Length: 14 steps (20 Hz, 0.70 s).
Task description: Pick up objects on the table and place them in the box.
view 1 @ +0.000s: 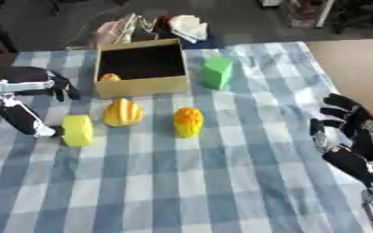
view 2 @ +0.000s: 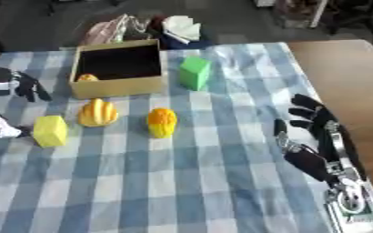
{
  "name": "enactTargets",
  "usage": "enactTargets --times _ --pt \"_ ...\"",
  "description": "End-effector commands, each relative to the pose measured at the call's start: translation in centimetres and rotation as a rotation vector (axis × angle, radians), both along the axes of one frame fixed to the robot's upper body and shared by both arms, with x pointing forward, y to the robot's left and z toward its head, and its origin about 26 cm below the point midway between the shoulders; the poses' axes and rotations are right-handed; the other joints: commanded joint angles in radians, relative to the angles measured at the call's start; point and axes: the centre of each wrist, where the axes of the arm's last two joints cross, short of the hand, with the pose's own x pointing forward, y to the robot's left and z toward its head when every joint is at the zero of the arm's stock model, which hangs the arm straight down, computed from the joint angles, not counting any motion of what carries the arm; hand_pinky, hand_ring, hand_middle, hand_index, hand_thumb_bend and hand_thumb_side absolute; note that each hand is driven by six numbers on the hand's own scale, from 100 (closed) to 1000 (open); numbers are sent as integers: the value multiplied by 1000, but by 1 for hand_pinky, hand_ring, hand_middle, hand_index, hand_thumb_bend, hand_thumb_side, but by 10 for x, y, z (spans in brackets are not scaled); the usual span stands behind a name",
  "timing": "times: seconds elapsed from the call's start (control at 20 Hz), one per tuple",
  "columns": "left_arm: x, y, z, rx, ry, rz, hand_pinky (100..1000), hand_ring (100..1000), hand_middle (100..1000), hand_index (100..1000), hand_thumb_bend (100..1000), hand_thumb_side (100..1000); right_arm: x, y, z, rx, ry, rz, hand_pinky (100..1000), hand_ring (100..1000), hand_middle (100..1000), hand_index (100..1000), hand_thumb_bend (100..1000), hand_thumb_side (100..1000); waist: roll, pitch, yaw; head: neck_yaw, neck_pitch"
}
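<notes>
From the left eye, a cardboard box sits near the far edge of the bench, which wears a blue and white checked cloth. Something small and orange lies inside the box, in its near left corner. A green block stands just to the right of the box. In front of the box sit a ribbed orange thing and an orange and yellow thing — both close to it. A yellow block lies in front of the box, off to its left. The left robot hand is spread wide beside the yellow block, with one finger tip right at its side and holding nothing.

From the right eye, the right robot hand rests well to the right of the box — fingers straight and relaxed, holding nothing.
</notes>
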Motion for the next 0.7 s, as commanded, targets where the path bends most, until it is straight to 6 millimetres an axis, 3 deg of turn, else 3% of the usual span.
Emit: enactTargets --times 0.05,0.7 --pt "10 2 1 35 12 17 772 744 760 850 405 207 0 -3 5 -7 -13 8 737 808 812 872 215 223 11 -34 3 -1 5" --pt "25 -7 -17 59 -38 49 776 753 779 865 436 230 1 -3 4 -1 -8 14 737 806 806 872 213 222 4 -33 3 -2 8"
